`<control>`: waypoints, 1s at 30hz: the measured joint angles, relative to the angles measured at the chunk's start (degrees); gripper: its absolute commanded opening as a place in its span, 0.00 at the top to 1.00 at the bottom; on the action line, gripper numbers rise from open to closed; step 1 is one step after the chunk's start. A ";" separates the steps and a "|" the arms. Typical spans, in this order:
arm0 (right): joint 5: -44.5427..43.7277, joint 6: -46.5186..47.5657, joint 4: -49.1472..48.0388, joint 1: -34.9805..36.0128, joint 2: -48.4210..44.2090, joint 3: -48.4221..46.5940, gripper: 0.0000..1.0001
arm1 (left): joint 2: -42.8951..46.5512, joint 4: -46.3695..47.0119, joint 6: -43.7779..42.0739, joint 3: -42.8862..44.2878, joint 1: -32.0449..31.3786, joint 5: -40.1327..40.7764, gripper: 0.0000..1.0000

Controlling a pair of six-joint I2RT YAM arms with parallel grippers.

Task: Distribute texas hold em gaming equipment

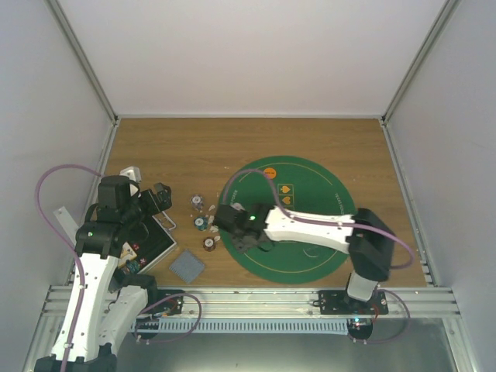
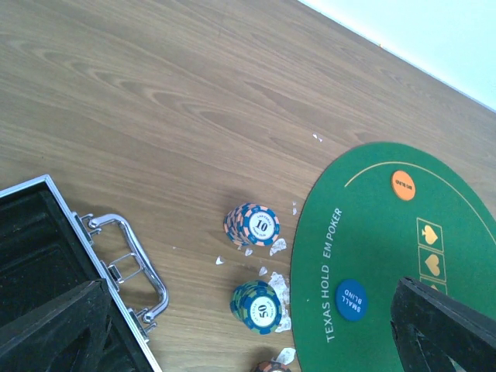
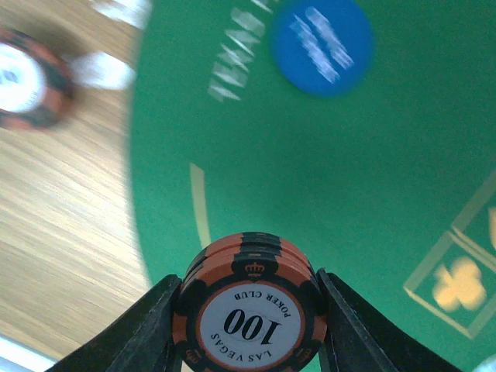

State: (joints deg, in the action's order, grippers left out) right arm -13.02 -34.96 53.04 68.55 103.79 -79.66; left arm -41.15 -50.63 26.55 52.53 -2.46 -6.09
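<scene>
A wooden surface (image 1: pixel 232 147) carries a green mat (image 3: pixel 372 194). The right fingers (image 3: pixel 151 329) clench a stack of 100 chips (image 3: pixel 249 310) between them, over the mat. The left fingers (image 2: pixel 438 329) gape, empty. Tilted or released high, the stack could shear and scatter.

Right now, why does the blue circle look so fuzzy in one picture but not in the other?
Right wrist view: the blue disc and the chip stack on the wood are smeared and out of focus, while the 100 chips held between the fingers look sharp. Left wrist view: the blue disc is crisp, its words readable. Top view: everything is small and slightly soft.
</scene>
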 measured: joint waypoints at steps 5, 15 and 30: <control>0.37 -6.19 -0.26 -3.17 -12.09 15.87 0.56 | 0.00 0.00 0.00 0.00 0.00 0.00 0.01; 3.89 -18.84 0.94 -5.79 -27.02 37.66 0.56 | 0.13 0.20 0.04 -0.85 0.00 -0.09 0.01; 5.64 -25.44 1.11 -11.08 -28.83 42.95 0.56 | 0.33 0.24 0.04 -1.14 0.00 -0.52 0.01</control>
State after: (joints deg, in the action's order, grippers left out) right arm -7.38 -60.40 54.15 57.47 74.96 -36.71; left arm -40.82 -50.39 26.59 51.40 -2.46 -6.61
